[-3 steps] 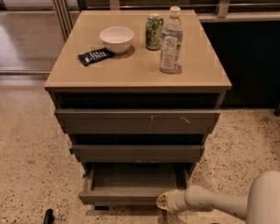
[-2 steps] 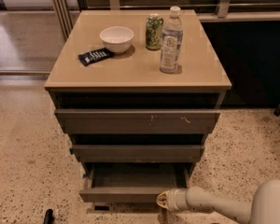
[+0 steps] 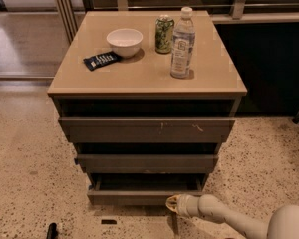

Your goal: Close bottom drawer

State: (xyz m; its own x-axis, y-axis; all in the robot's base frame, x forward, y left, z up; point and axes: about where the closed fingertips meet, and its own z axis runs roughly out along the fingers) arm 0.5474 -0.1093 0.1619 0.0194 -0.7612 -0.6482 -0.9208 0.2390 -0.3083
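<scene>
Pushing step: the gripper (image 3: 172, 203), lower centre, is at the front of the bottom drawer (image 3: 134, 197), which is part open; its jaws are shut. Next, press straight inward.

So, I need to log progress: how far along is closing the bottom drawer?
Done: the claw is down at the front panel of the bottom drawer, right of centre. In hand: the push; contact is unclear. Left: the drawer sticks out, interior showing below the middle drawer, so it needs pushing fully in.
</scene>
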